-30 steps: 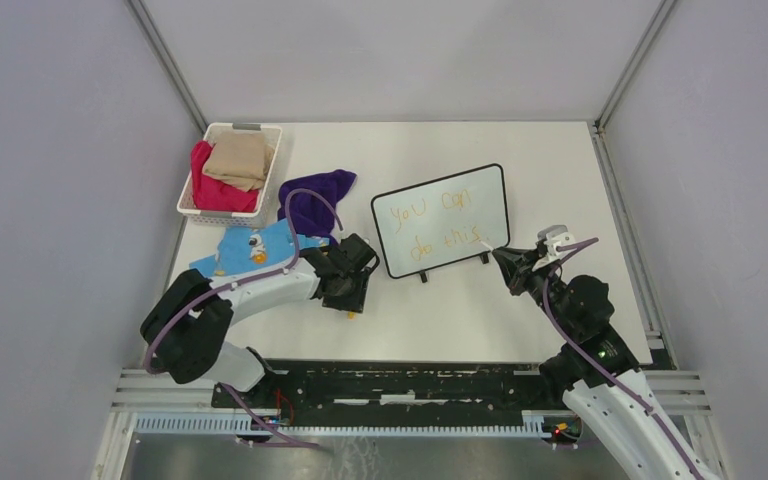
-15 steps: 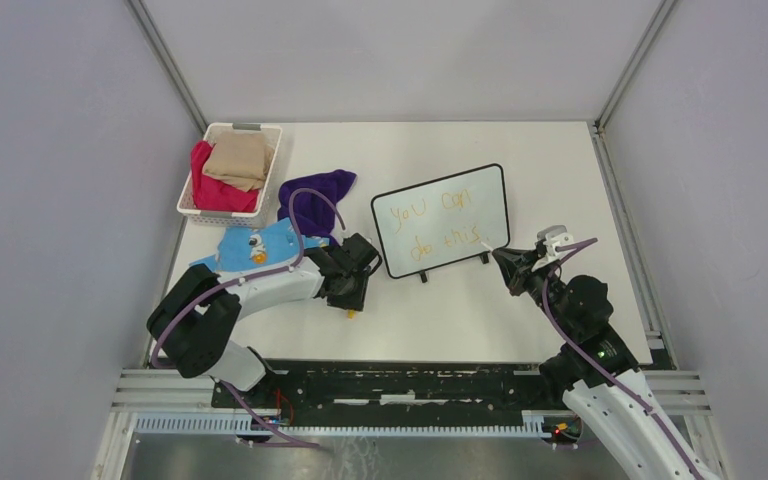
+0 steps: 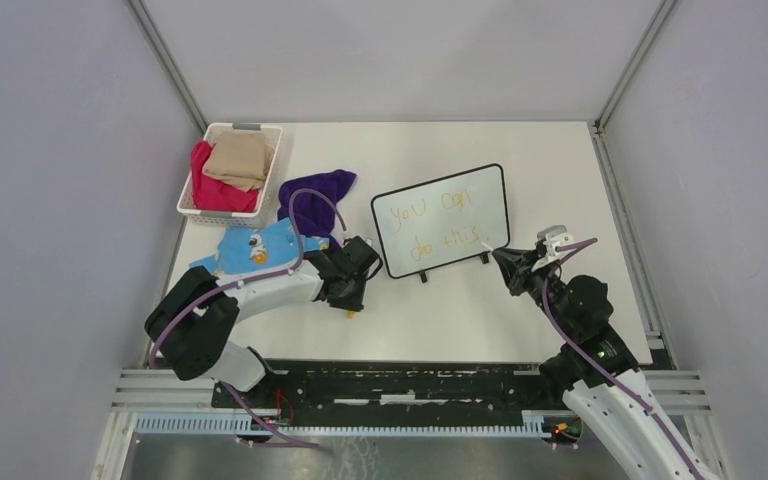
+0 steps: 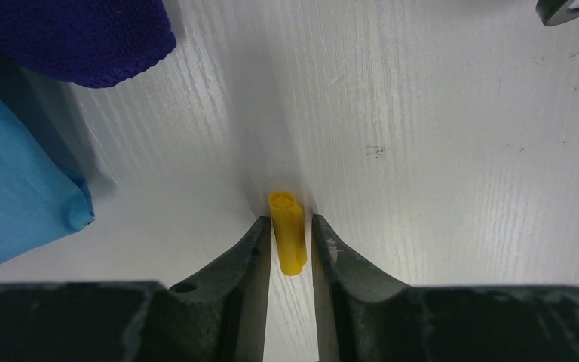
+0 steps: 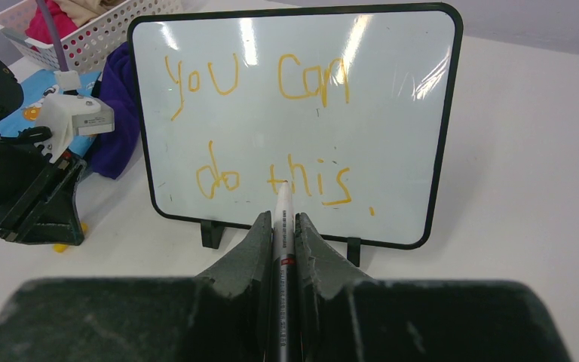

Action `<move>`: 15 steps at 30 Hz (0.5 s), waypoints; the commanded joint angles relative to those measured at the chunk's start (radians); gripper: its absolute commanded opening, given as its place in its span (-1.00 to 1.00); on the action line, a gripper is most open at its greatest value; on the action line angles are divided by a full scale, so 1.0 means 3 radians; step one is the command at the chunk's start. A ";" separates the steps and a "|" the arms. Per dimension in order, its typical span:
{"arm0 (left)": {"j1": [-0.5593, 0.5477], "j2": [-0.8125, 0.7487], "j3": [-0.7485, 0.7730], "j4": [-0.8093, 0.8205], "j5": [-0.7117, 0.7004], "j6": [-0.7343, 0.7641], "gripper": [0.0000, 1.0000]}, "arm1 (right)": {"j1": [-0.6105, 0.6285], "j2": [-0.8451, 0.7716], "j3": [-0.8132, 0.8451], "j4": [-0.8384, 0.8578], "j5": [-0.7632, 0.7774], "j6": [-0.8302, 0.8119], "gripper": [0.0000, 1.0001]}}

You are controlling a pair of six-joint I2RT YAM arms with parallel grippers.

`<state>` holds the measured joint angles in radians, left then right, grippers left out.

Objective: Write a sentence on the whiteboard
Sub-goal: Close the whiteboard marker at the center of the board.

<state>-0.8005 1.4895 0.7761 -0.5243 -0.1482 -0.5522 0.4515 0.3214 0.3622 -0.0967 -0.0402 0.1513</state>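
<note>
The whiteboard stands upright on two black feet mid-table, and it fills the right wrist view. The sentence reads "you can do this." in yellow-orange over two lines. My right gripper is shut on a white-and-black marker, whose tip is just in front of the board's lower edge, below "this". In the top view this gripper sits right of the board. My left gripper is closing around a yellow marker cap at table level, left of the board.
A white basket with red and tan cloths stands at the back left. A purple cloth and a light blue cloth lie beside my left arm. Both cloths show in the left wrist view: purple, blue.
My left arm has shifted slightly, with the cap still between its fingers. The right gripper and marker have not moved.
</note>
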 commanded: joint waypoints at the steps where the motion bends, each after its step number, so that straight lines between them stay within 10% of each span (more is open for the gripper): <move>1: -0.0040 -0.0017 -0.0117 0.0063 0.0027 -0.0011 -0.38 | 0.0018 -0.0018 0.0041 0.0074 0.0050 -0.0031 -1.00; 15: -0.0057 -0.0424 -0.0132 -0.0051 -0.0088 -0.0123 -0.96 | 0.0015 0.0093 0.0184 0.0011 -0.0004 -0.0016 -1.00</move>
<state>-0.8093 1.4464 0.7406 -0.5049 -0.1528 -0.5529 0.4515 0.3298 0.3626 -0.1013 -0.0414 0.1513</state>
